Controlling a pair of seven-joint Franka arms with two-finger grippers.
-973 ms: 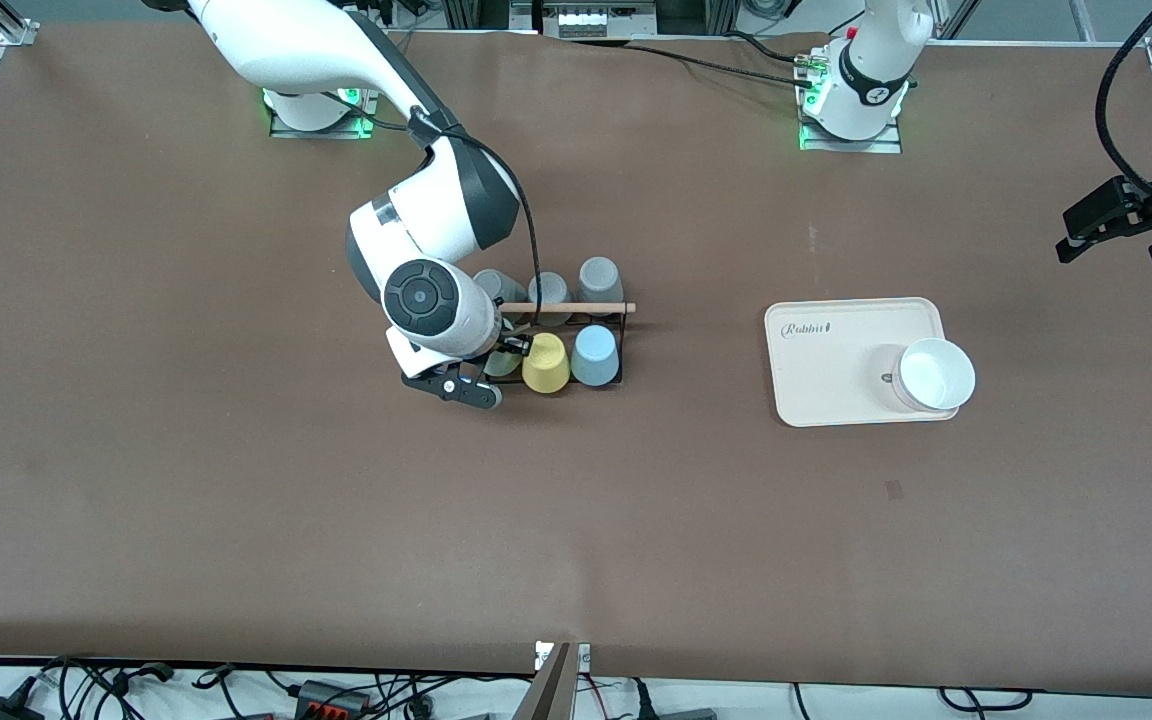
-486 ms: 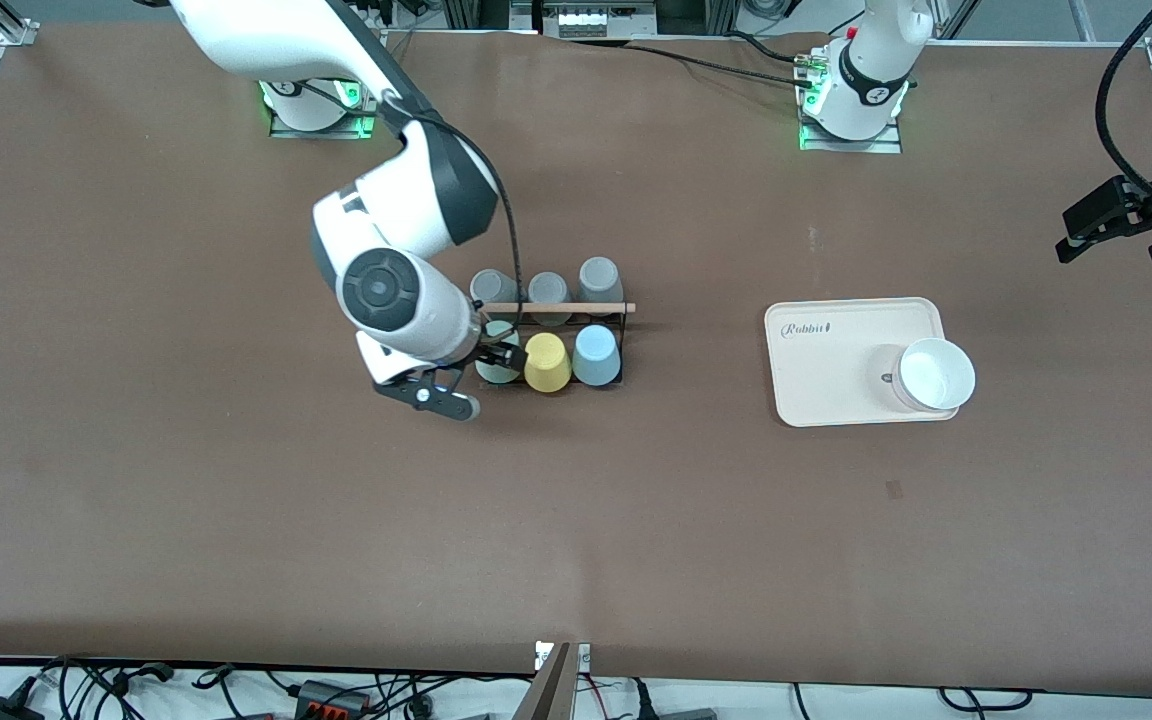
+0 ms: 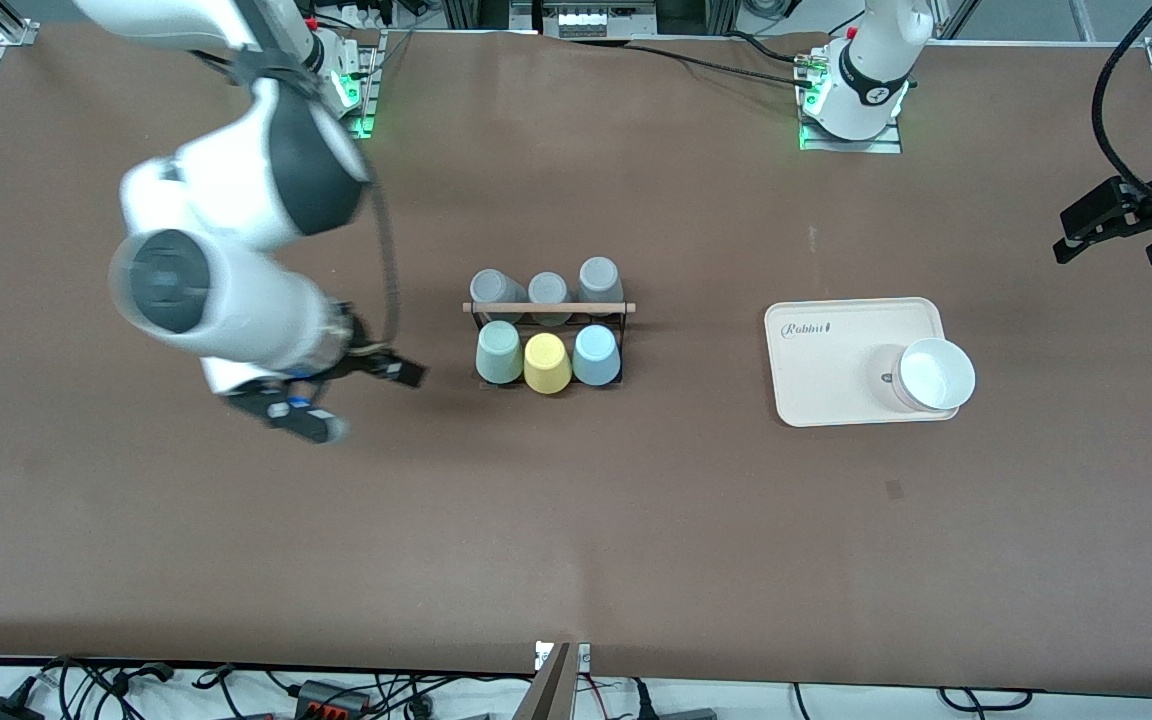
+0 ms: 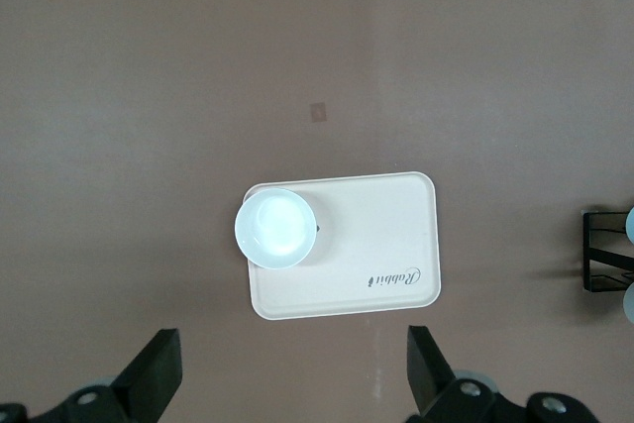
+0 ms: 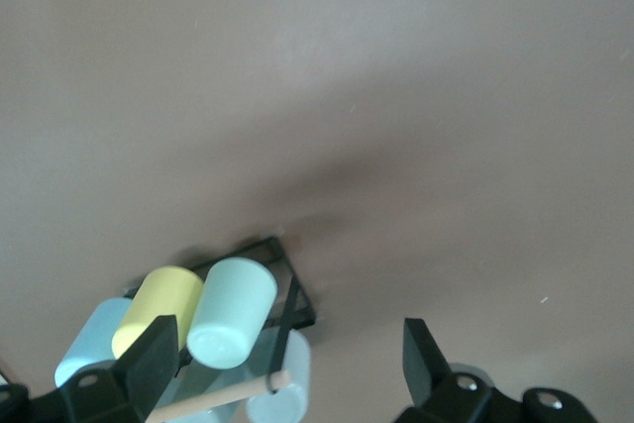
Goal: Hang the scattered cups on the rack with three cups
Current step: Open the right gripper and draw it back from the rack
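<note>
On the black wire rack (image 3: 548,345), in the row nearer the front camera, three upturned cups sit on pegs: the mint-green cup (image 3: 498,352) toward the right arm's end, the yellow cup (image 3: 546,363) in the middle, the light blue cup (image 3: 596,355) toward the left arm's end. Farther from that camera, three grey cups (image 3: 548,287) line up past the wooden rod (image 3: 548,307). Beside the rack, toward the right arm's end, the right gripper (image 3: 346,395) hangs over bare table, fingers spread wide and empty. Toward the left arm's end, a white bowl (image 3: 934,374) rests on the cream tray (image 3: 836,360). At the table's edge there, the left gripper (image 3: 1116,230) waits, spread wide, holding nothing.
</note>
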